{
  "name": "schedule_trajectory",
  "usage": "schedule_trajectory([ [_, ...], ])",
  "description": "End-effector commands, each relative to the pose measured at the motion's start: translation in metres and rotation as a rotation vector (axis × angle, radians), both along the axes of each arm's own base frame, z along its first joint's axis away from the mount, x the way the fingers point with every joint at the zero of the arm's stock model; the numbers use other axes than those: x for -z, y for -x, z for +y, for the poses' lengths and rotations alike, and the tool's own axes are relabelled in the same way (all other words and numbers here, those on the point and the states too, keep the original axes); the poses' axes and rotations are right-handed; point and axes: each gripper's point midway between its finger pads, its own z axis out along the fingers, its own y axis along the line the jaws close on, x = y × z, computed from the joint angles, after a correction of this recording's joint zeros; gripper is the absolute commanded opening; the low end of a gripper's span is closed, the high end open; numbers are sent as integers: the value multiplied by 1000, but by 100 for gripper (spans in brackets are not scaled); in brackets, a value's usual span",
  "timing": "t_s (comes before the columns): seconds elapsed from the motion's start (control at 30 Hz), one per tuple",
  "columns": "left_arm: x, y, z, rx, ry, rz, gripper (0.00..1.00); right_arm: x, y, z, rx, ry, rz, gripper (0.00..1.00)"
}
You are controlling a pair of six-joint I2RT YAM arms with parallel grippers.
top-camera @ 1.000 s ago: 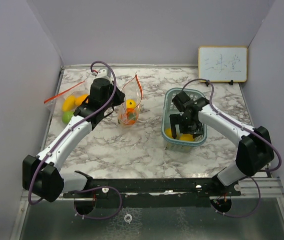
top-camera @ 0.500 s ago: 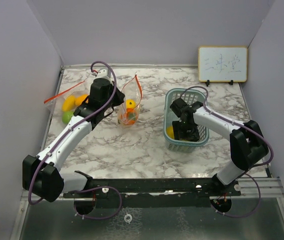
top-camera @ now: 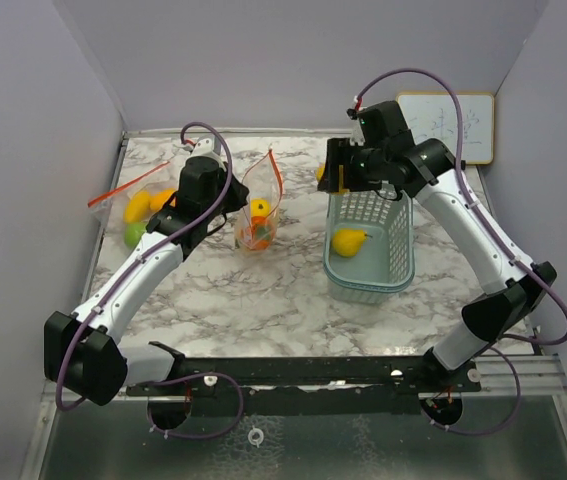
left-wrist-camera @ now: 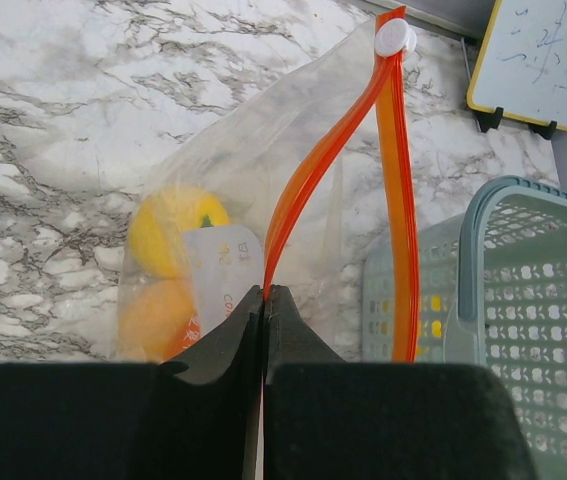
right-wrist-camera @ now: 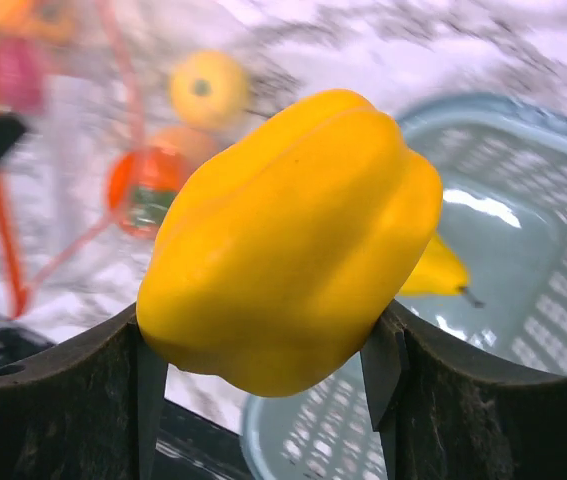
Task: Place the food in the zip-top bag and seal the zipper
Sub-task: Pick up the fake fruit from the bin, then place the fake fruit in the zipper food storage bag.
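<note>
The zip-top bag [top-camera: 259, 212] stands upright at mid-table, its orange zipper [left-wrist-camera: 308, 180] open and the white slider [left-wrist-camera: 393, 38] at the top. Inside lie a yellow fruit [left-wrist-camera: 168, 230] and an orange one [left-wrist-camera: 153, 320]. My left gripper [left-wrist-camera: 265, 292] is shut on the bag's zipper edge. My right gripper [right-wrist-camera: 263, 350] is shut on a yellow pepper-shaped food piece [right-wrist-camera: 293, 240] and hangs raised over the basket's far left corner [top-camera: 331, 178], right of the bag. A yellow pear-like food piece [top-camera: 348, 241] lies in the basket.
The pale green mesh basket [top-camera: 398, 235] sits right of centre. A second bag with yellow and green fruits [top-camera: 143, 208] lies at the far left by the wall. A small whiteboard [top-camera: 458, 125] stands at the back right.
My right gripper closed on the yellow pepper in the basket and lifted it up and toward the far left. The left arm and the bag stayed still.
</note>
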Motion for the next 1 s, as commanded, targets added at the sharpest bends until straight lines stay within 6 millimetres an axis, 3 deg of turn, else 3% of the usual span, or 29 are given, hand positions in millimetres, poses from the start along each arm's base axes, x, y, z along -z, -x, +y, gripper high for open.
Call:
schedule_trajectory([
  [0.0, -19, -2, 2, -5, 11, -48, 0, -55, -3, 65, -233, -317, -111, 36],
  [0.07, -19, -2, 1, -2, 16, -45, 0, -74, -6, 88, -312, -441, -171, 37],
  [0.17, -19, -2, -1, 2, 22, -44, 0, -82, -10, 118, -416, -596, -204, 37],
  [0.37, -22, 0, 1, 1, 19, -47, 0, -67, -21, 154, -501, -771, -131, 36],
  [0.47, -22, 2, 2, -1, 18, -47, 0, -48, -26, 165, -490, -777, -73, 36],
  [0.57, -24, 2, 2, -1, 19, -50, 0, -18, -29, 166, -428, -721, -11, 37],
  [0.83, -33, -1, 4, -5, 14, -73, 0, 52, -30, 131, -243, -423, 98, 42],
  [0.97, -32, -3, 0, 4, 28, -70, 0, 58, -34, 128, -225, -272, 72, 56],
])
